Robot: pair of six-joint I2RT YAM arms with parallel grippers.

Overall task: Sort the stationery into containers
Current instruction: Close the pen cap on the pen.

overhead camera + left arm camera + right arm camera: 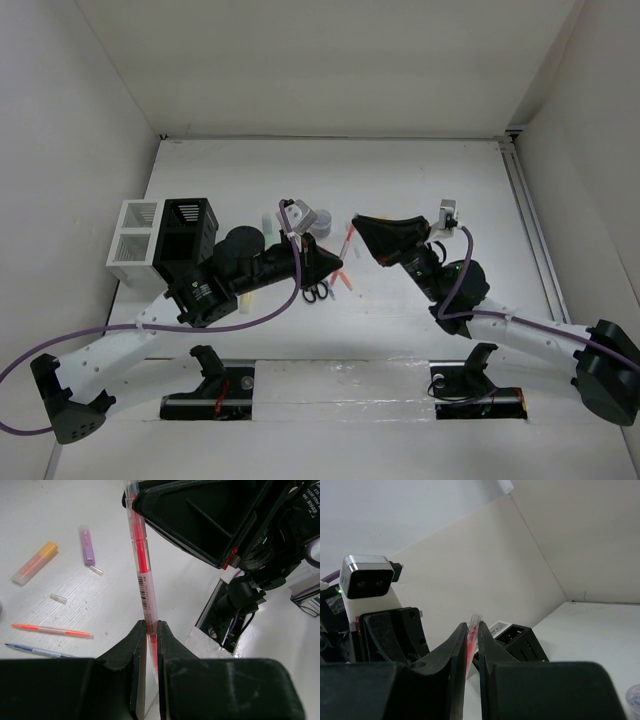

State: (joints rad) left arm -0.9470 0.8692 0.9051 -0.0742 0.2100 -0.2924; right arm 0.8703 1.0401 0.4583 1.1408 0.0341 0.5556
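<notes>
Red pen [142, 570], right of the black box [178, 255], left gripper [151, 626] clamped on one end, right gripper [473, 630] clamped on the other

Both arms reach inward, left gripper [336, 265] and right gripper [360, 222] clamped, tips close together.

Black L gripper [338, 263] & black R gripper [358, 220], tips close over centre, thin red pen [348, 243] btwn them. Black slatted box [188, 225] sits touching white slatted two-compartment box [135, 240], far left.
</notes>
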